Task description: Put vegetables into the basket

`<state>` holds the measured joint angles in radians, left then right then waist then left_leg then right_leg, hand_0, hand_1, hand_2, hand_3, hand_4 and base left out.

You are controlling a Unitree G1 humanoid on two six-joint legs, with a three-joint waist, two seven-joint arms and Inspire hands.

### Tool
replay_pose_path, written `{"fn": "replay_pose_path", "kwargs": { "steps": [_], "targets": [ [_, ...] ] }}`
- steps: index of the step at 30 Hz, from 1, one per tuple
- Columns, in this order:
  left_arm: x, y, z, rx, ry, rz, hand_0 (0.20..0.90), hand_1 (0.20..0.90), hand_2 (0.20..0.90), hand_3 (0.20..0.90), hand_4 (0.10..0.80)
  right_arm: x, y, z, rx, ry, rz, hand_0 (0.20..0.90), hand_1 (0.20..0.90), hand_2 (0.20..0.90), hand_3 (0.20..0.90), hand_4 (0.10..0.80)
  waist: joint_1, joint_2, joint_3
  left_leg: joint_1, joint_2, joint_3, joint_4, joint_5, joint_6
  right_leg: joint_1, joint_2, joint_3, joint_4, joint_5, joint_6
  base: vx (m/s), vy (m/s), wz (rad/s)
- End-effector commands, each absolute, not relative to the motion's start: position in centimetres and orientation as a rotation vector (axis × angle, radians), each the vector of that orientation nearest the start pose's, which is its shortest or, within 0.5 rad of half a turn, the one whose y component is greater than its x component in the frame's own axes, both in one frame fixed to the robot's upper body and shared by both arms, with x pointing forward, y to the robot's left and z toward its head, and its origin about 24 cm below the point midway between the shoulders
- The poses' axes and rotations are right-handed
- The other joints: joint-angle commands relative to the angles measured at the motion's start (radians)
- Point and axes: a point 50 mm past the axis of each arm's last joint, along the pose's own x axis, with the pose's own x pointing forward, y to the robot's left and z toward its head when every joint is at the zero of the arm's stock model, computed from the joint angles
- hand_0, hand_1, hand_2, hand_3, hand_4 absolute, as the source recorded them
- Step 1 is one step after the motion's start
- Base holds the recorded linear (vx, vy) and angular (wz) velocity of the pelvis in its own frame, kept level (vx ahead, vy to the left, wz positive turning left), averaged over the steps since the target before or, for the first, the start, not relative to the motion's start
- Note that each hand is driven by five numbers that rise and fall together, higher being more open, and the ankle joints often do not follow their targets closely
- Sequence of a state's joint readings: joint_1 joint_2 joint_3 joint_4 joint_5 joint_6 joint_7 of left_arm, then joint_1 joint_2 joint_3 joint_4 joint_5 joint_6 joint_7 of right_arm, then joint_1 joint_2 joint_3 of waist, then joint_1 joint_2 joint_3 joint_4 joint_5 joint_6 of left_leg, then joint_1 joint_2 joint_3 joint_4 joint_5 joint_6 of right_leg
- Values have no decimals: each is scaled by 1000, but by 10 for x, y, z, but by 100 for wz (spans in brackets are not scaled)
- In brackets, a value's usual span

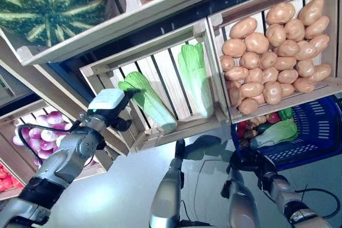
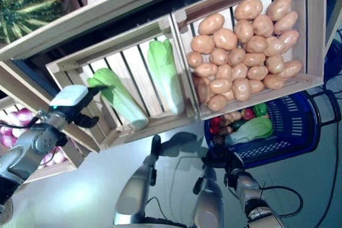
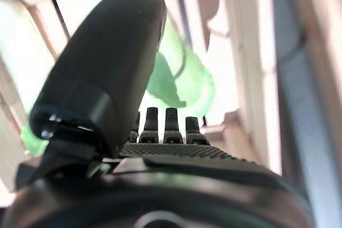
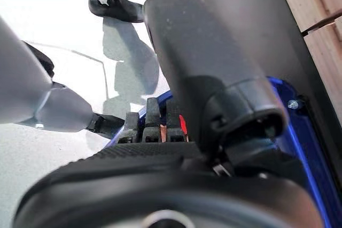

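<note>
My left hand (image 1: 107, 102) is raised at the front corner of a slatted wooden crate (image 1: 176, 129). Its fingers are straight and reach toward a long green leafy cabbage (image 1: 147, 101) lying in that crate. The left wrist view shows the cabbage (image 3: 181, 84) just past the straight fingers (image 3: 170, 124), and I cannot tell whether they touch. The blue plastic basket (image 1: 320, 124) stands on the floor at the lower right. It holds a pale green cabbage (image 1: 278, 131), a red vegetable (image 1: 243, 129) and a green pepper (image 1: 286, 113). My right hand (image 1: 250, 158) waits at the basket's near rim (image 4: 304, 148), fingers straight.
The wooden stand rises in front of me with tilted crates and a shelf above. Another crate (image 1: 278, 100) overhangs the basket's far side. Pale floor (image 1: 133, 185) lies between the stand and me.
</note>
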<state>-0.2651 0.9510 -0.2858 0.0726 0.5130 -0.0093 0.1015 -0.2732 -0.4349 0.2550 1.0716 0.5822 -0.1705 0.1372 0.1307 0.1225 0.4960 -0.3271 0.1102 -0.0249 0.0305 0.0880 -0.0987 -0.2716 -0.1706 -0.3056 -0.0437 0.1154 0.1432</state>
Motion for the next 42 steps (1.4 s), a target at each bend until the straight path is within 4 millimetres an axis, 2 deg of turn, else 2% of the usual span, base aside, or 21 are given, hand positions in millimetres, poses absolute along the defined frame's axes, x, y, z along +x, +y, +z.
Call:
{"fn": "replay_pose_path", "kwargs": {
  "steps": [1,4,6,8,12,13,16,24,30,38,42],
  "targets": [
    [296,260,188,1621,-516,121,900,900,900,900,800,252,-250,-64,70,504,-41,900,900,900,900,800,-5,-26,6,-146,-72,-9,90,31,35,-70,-4,29,158,-57,-71,0,0,0],
    [301,262,193,1715,-670,234,900,900,900,900,800,260,-245,-59,71,482,-13,900,900,900,900,800,-17,-37,17,-169,-69,-5,112,29,35,-97,0,37,181,-62,-73,-3,-10,-4],
    [304,264,195,1712,-736,277,900,900,900,900,800,265,-241,-56,84,472,-6,900,900,900,900,800,-24,-44,20,-182,-68,2,121,29,37,-117,1,44,195,-65,-75,-25,10,-4],
    [312,265,190,1691,-798,299,900,900,900,900,800,273,-237,-49,95,447,10,900,900,900,900,800,-40,-52,24,-225,-69,2,162,24,36,-170,3,54,240,-72,-80,-15,33,-8],
    [319,267,167,1672,-758,300,900,900,900,900,800,283,-232,-42,92,426,18,900,900,900,900,800,-57,-63,24,-261,-67,19,194,19,38,-220,6,72,276,-76,-81,-28,51,-5],
    [320,267,155,1668,-752,301,900,900,900,900,800,287,-232,-39,86,421,19,900,900,900,900,800,-63,-68,24,-279,-69,24,212,17,39,-244,6,81,295,-78,-81,-29,50,-8],
    [321,263,136,1666,-728,280,900,900,900,900,800,291,-235,-34,78,419,12,900,900,900,900,800,-74,-75,24,-308,-71,29,242,9,39,-281,8,98,326,-84,-83,-16,46,-11],
    [320,271,107,1670,-564,238,900,900,900,900,800,299,-248,-20,40,399,5,900,900,900,900,800,-91,-75,24,-358,-64,45,270,5,29,-344,9,121,358,-95,-84,-2,20,-3],
    [313,272,93,1668,-482,193,900,900,900,900,800,303,-255,-11,27,377,1,900,900,900,900,800,-88,-62,24,-377,-69,43,286,1,23,-365,1,120,371,-101,-86,-7,10,-4],
    [315,268,94,1663,-437,172,900,900,900,900,800,310,-260,0,24,351,-6,900,900,900,900,800,-80,-51,24,-394,-71,43,282,6,21,-387,-4,115,380,-106,-86,-20,4,1],
    [317,275,96,1682,-409,224,900,900,900,900,800,313,-261,2,39,343,-3,900,900,900,900,800,-81,-58,24,-402,-64,50,264,18,16,-392,-1,110,365,-100,-85,-16,-6,0]
  ]
}}
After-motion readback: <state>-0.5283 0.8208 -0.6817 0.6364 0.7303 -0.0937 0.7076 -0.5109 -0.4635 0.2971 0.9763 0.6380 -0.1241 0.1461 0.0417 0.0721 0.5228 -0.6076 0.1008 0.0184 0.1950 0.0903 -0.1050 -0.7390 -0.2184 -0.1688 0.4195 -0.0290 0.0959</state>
